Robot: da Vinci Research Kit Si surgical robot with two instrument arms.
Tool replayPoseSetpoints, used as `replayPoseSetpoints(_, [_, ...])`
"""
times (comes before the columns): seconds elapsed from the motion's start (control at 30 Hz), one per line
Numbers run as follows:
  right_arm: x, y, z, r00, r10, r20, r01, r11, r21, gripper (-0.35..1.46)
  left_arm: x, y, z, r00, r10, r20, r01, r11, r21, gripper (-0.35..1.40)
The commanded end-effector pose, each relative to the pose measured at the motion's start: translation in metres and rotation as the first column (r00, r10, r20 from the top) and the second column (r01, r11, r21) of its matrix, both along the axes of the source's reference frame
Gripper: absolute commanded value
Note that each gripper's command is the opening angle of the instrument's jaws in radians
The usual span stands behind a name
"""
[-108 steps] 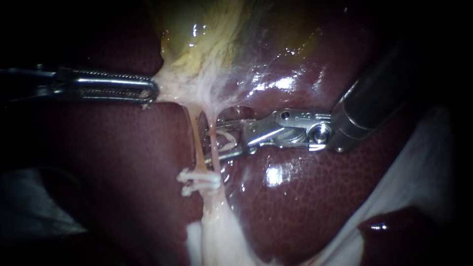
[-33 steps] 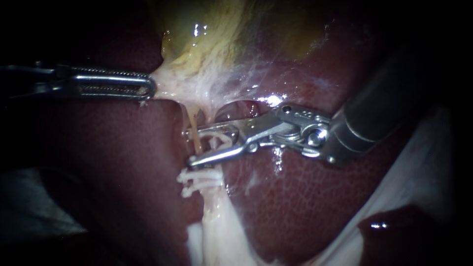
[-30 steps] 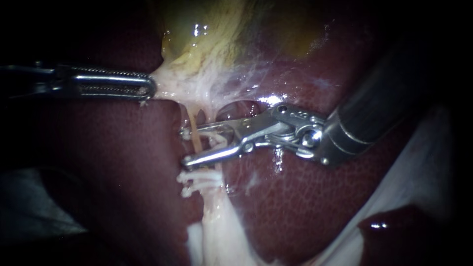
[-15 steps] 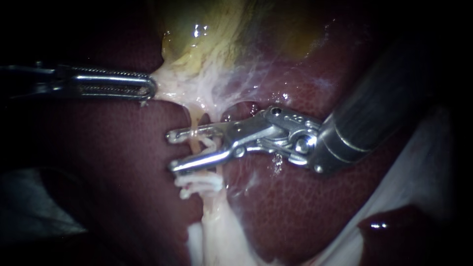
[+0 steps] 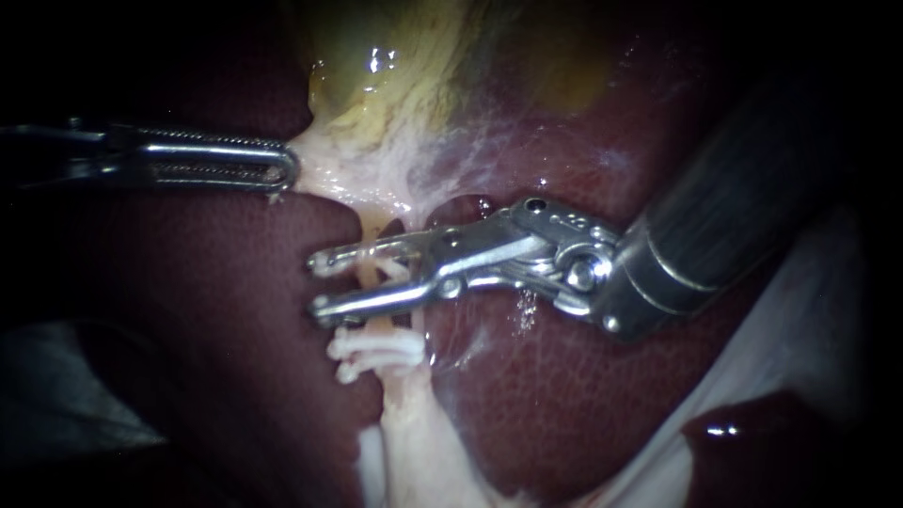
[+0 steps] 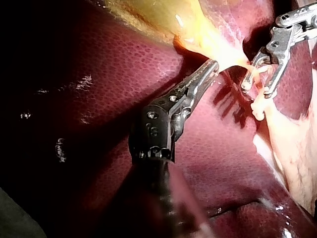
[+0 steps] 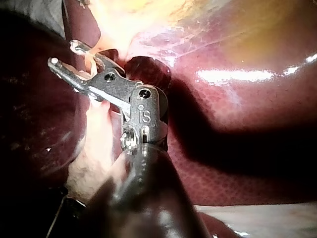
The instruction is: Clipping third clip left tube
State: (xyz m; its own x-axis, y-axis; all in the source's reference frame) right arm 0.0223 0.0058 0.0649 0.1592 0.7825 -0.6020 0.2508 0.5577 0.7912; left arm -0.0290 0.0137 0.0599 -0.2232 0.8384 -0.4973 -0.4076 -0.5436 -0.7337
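Observation:
My left instrument (image 5: 282, 170) comes in level, jaws shut on the pale tissue at the gallbladder's (image 5: 395, 66) neck, holding it taut; the same hold shows in the left wrist view (image 6: 210, 67). My right instrument (image 5: 318, 282) reaches across from the right. Its jaws stand wide apart with a white clip (image 5: 397, 273) seated between them. The thin orange left tube (image 5: 365, 276) runs through the gap, and the jaw tips lie past it. Two white clips (image 5: 376, 350) sit on the tube just below. The right wrist view shows the jaws (image 7: 63, 53) straddling the tube (image 7: 90, 62).
Dark red liver (image 5: 564, 395) surrounds the site on both sides. A white cloth (image 5: 800, 310) lies at the right. The pale stalk (image 5: 414, 442) widens below the clips. My right instrument's dark shaft (image 5: 734, 198) crosses the upper right.
My right instrument has slid leftward from beside the tubes until its jaws straddle the left tube, tips past it, just above the two clips. My left instrument has stayed put.

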Motion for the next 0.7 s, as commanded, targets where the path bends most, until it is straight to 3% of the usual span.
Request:
replayPoseSetpoints(0.03, [-0.0001, 0.0000, 0.0001, 1.0000, -0.001, 0.000, 0.001, 1.000, 0.000, -0.11, 0.0000, 0.0000, 0.0000, 1.0000, 0.000, 0.000, 0.000, 1.000, 0.000, -0.35])
replayPoseSetpoints(0.17, [-0.0003, 0.0000, 0.0004, 1.0000, -0.004, 0.004, 0.004, 1.000, 0.017, -0.35, 0.0000, 0.0000, 0.0000, 1.0000, 0.000, 0.000, 0.000, 1.000, 0.000, -0.35])
replayPoseSetpoints(0.7, [-0.0005, -0.0003, 0.0013, 0.9999, -0.003, 0.016, 0.003, 1.000, 0.028, -0.35, 0.0000, 0.0000, 0.0000, 1.0000, 0.000, 0.000, 0.000, 1.000, 0.000, -0.35])
